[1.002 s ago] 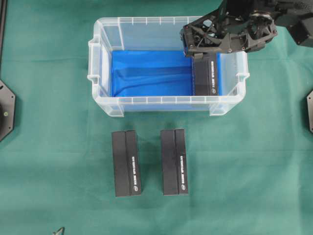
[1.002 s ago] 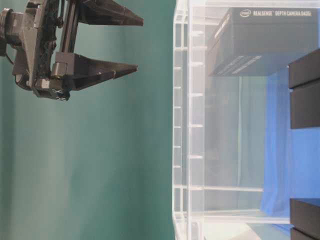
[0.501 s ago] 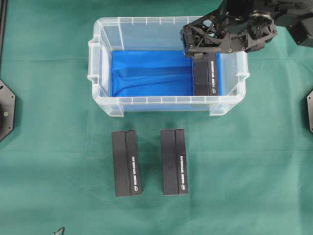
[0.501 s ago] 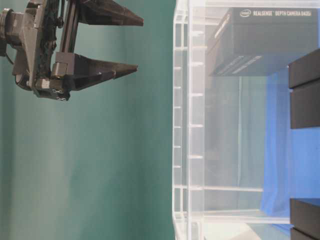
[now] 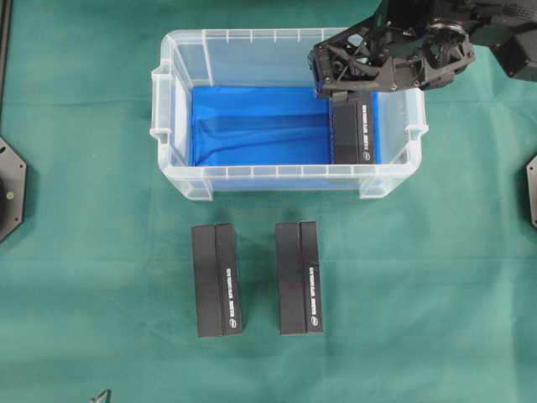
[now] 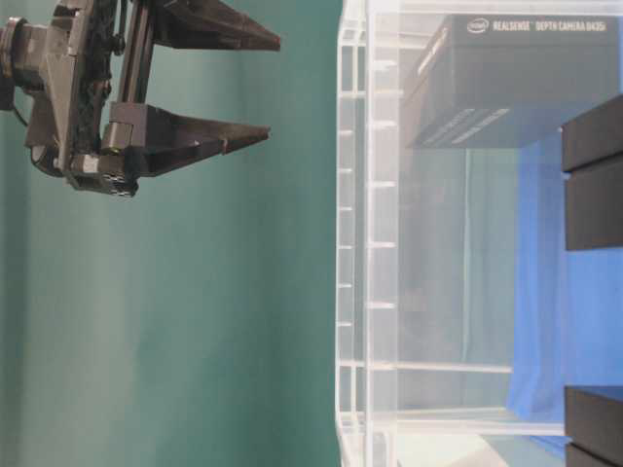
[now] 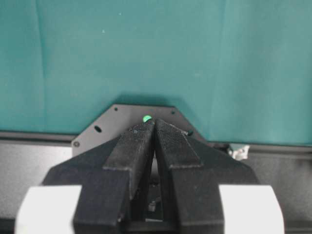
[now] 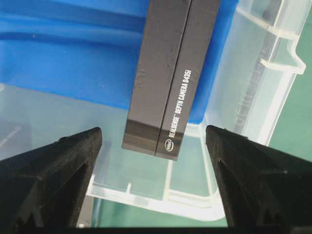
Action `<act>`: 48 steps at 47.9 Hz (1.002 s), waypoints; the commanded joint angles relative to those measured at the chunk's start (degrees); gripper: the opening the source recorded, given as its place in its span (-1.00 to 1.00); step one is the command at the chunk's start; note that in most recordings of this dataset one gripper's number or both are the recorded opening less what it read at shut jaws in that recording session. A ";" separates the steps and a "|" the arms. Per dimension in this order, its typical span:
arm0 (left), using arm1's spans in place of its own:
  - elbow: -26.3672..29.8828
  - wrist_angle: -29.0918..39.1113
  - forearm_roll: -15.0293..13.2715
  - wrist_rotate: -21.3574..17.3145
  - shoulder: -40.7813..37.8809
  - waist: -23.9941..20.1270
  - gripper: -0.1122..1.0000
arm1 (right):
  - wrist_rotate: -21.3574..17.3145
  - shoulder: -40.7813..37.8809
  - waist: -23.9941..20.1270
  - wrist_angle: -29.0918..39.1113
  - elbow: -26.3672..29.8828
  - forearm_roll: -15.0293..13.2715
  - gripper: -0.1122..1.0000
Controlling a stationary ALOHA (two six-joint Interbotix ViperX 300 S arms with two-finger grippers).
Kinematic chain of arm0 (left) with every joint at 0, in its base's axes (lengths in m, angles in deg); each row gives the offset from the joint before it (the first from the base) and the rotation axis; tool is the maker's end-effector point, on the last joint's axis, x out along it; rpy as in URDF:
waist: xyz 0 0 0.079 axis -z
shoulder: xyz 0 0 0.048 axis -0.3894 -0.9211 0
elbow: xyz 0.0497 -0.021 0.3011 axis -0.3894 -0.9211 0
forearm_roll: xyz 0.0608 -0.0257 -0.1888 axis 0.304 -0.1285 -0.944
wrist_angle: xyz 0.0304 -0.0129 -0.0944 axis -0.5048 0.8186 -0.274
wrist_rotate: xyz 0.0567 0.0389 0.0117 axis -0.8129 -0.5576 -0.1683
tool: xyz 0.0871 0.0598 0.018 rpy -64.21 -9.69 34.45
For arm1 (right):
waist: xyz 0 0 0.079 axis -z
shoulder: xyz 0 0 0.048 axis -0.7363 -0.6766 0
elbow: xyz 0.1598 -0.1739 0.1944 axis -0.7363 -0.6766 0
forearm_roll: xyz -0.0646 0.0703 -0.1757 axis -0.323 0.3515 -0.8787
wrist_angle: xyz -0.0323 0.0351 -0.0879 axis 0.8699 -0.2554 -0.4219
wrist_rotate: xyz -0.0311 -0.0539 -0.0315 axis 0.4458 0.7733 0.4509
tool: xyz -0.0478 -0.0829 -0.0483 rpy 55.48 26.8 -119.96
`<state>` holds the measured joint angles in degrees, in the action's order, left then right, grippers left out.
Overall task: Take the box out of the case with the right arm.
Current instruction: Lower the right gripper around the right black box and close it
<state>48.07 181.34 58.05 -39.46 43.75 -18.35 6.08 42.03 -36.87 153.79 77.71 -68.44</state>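
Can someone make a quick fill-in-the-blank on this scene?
1. The case holds ___ box.
2. The right gripper has its fingers ___.
3. ___ boxes lie on the cloth in front of the case.
4. The left gripper is ___.

Missing: one; open; Two; shut

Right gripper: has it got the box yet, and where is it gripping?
Nothing is held. The right gripper is open above the box in the case, touching nothing. The left gripper is shut, empty.

A robot lab bench: green cloth [image 5: 101,126], mounted arm base [image 5: 10,189].
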 commanded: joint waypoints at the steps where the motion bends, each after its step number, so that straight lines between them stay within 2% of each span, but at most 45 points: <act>1: 0.62 -0.18 0.18 0.00 -0.26 0.18 -0.80 | 0.18 0.70 0.09 -0.18 1.23 -0.09 0.77; 31: 0.62 -0.26 0.18 0.00 -0.26 0.18 -0.80 | 0.26 -0.88 0.00 -0.35 0.88 -0.26 0.78; 40: 0.62 -0.26 0.18 0.00 -0.26 0.18 -0.80 | -0.18 -1.41 0.09 -1.76 -1.93 -1.05 0.78; 48: 0.62 -0.26 0.18 0.00 -0.44 0.18 -0.80 | -1.14 -1.41 0.44 -6.50 -5.27 -1.05 0.78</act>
<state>48.07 181.34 58.05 -39.46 43.66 -18.26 5.21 39.75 -36.70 149.22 72.88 -69.32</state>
